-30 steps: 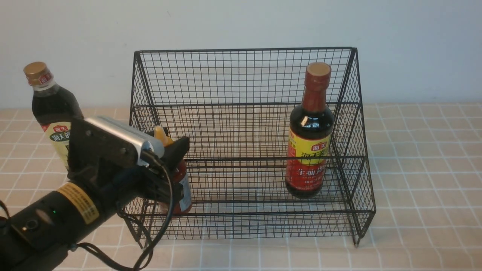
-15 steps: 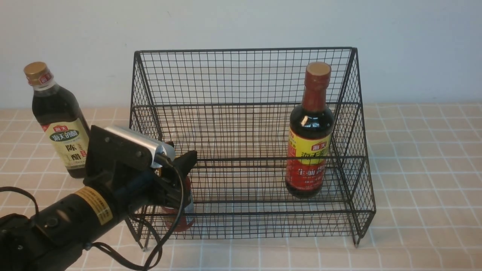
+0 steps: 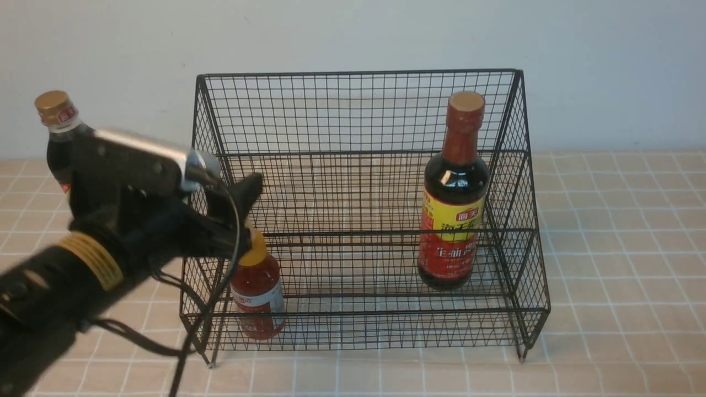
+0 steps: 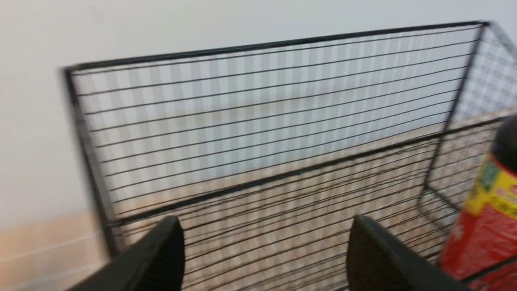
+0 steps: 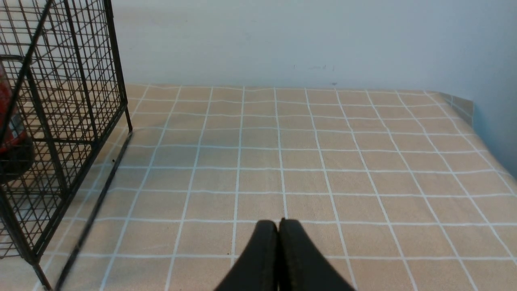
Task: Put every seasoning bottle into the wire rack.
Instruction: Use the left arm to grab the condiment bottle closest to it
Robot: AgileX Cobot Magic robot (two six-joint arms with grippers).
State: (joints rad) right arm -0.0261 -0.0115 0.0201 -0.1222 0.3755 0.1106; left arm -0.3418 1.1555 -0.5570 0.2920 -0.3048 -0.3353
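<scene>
Front view: small red bottle (image 3: 257, 292) stands in the rack (image 3: 358, 110), left gripper (image 3: 242, 215) just above; red-neck bottle (image 3: 453, 220) is in too, gold-cap bottle (image 3: 54, 110) out on the counter (image 3: 606, 275). Left wrist: jaws apart, empty. Right wrist: right gripper (image 5: 278, 226) pressed together. We'd grab gold-cap next.
</scene>
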